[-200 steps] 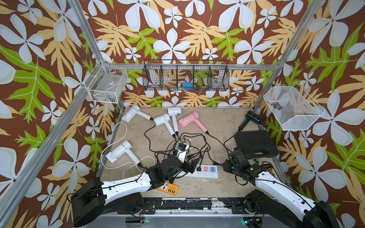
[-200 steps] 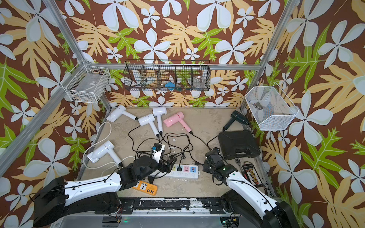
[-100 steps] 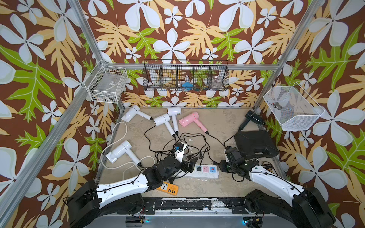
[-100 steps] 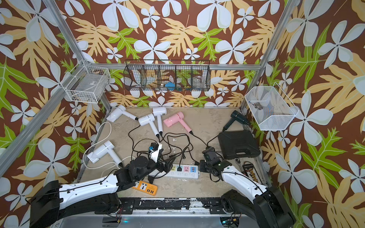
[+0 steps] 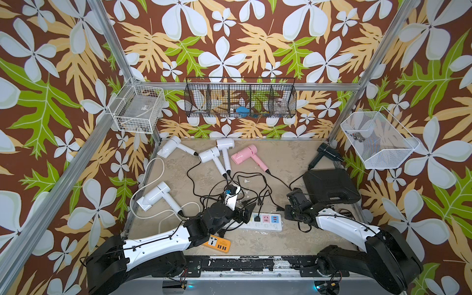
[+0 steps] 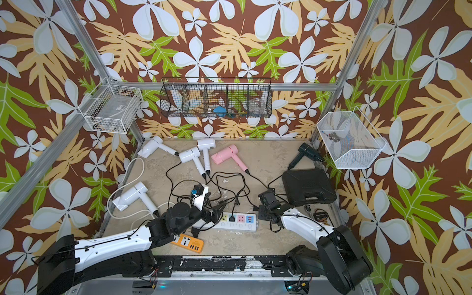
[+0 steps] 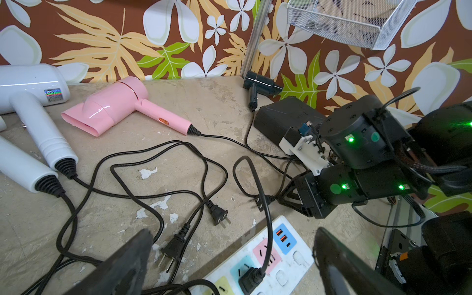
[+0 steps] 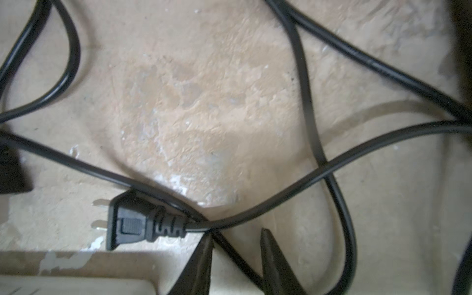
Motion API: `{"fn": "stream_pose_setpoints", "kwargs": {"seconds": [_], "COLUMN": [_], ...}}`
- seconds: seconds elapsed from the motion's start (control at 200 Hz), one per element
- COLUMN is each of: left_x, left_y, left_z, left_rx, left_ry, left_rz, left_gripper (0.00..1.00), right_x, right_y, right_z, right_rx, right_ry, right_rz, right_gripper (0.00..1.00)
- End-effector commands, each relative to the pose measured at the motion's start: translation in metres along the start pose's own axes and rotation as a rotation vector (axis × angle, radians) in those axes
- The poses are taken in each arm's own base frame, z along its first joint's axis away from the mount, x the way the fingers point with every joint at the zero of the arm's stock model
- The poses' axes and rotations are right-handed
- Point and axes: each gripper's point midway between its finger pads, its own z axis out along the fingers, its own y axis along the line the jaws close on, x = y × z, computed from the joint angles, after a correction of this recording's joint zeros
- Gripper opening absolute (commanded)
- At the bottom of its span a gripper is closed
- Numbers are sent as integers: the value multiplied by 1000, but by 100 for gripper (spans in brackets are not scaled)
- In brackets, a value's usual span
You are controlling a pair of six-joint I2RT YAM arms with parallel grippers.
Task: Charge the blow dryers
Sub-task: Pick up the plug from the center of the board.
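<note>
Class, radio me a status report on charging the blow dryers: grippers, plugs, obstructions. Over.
Left gripper open over long white pastel-socket power strip. Right gripper part-open at loose black two-pin plug. One black plug seated; tangled black cords crowd the strip.

Right tool [image 8: 236, 233] narrowed, advanced toward loose plug [image 8: 132, 224]

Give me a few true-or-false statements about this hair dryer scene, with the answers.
1. A plug sits in the long white power strip. True.
2. The pink blow dryer is lifted off the table. False: it lies on it.
3. The left fingers stand wide open. True.
4. The black blow dryer rests on top of the black case. False: it lies on the table beside it.
</note>
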Motion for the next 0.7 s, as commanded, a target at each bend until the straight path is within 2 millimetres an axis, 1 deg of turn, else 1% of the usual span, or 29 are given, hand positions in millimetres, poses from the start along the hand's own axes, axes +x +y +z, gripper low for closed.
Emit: {"fn": "stream_pose_setpoints", "kwargs": {"seconds": [0.0,0.06,0.135,0.315,0.435,0.47,0.495,0.57,0.691], "left_x": [-6,-6,-7,-10,-11,-11,-11,-12,-12], "left_y": [-2,0,-1,-1,-2,-2,-1,-1,-1], "left_z": [-1,-1,-2,-4,-5,-5,-6,-6,-6], "left_rx": [7,1,3,7,10,11,9,8,9], "left_ry": [-23,-24,-30,-38,-42,-41,-43,-45,-46], "left_rz": [2,2,0,-5,-8,-8,-8,-8,-8], "left_gripper": [100,100,100,100,100,100,100,100,100], "right_x": [3,-2,-10,-31,-33,-32,-31,-29,-25], "right_y": [-20,-17,-15,-13,-11,-9,-7,0,2], "right_z": [2,1,-6,-33,-44,-45,-45,-45,-39], "right_rx": [95,86,84,70,36,22,10,-26,-16], "right_ry": [9,3,-15,-89,-108,-99,-93,-71,-28], "right_rz": [32,38,36,52,102,121,134,168,249], "right_gripper": [35,37,38,45,50,55,56,55,48]}}
